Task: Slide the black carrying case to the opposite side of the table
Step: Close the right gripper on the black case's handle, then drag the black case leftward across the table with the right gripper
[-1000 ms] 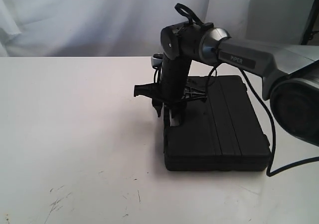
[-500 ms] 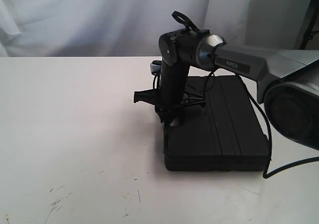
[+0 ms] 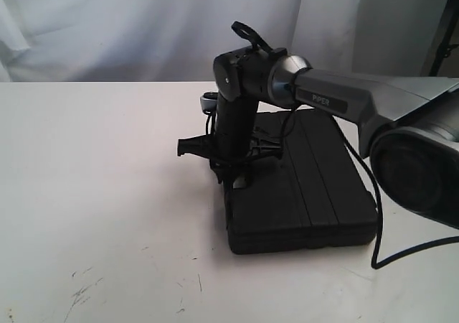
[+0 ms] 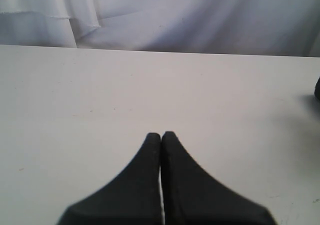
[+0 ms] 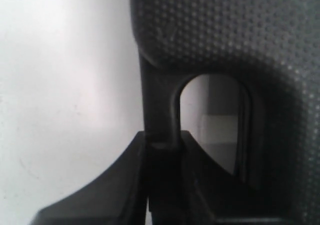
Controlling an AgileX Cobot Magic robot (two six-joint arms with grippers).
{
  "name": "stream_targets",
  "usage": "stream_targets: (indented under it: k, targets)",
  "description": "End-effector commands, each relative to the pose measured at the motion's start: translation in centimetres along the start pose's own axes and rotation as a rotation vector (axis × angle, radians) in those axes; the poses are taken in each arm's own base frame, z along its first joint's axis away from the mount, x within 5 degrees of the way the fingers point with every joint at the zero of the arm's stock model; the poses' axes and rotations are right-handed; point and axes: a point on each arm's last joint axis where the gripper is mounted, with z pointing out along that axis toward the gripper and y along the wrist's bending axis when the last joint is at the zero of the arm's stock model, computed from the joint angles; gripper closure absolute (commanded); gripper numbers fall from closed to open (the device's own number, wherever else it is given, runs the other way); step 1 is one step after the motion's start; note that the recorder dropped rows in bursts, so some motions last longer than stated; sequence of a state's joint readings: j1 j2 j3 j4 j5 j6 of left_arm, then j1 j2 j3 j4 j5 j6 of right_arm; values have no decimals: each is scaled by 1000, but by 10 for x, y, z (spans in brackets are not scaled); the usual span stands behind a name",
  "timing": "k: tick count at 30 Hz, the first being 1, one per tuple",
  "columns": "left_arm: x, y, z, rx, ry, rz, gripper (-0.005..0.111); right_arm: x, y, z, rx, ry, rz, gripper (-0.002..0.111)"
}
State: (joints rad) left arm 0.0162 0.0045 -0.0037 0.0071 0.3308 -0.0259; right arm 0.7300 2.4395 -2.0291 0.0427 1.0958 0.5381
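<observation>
Two fingers (image 5: 120, 185) of my right gripper (image 5: 162, 142) are clamped on the thin bar of the handle (image 5: 159, 105). It's a narrow hold, and I judge the bar could slip out if the drag stiffens. In the exterior view, dark scuff marks (image 3: 82, 291) at lower left break the smooth white table (image 3: 93, 194). The black carrying case (image 3: 301, 186) lies flat right of centre, handle edge towards the left. I hold it near the middle of that edge, but a pull may still swing it askew. My cable (image 3: 376, 244) loops beside its lower right corner and might snag. The case is moulded plastic, stippled with fine dots, ribbed along the lid, with rounded corners and an arched handle cutout. My left gripper (image 4: 161, 137) is pressed closed on nothing, over bare tabletop. White cloth (image 3: 107, 29) hangs in soft folds behind.
</observation>
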Motion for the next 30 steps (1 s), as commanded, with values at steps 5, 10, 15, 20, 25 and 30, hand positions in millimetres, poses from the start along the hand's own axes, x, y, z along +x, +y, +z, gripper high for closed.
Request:
stream_targets:
  k: [5, 10, 15, 20, 25, 30]
  targets:
    - [0, 0, 0, -3, -15, 2, 107, 15, 33, -5, -82, -14, 26, 108]
    - [0, 0, 0, -3, -15, 2, 107, 23, 50, -5, -128, -30, 43, 108]
    - [0, 0, 0, -3, -15, 2, 107, 26, 68, -14, -167, -64, 39, 108]
    - [0, 0, 0, -3, -15, 2, 107, 24, 79, -26, -205, -100, 57, 108]
    - [0, 0, 0, -3, -15, 2, 107, 26, 82, -26, -209, -97, 72, 108]
    - [0, 0, 0, -3, -15, 2, 107, 29, 91, -27, -260, -98, 115, 108]
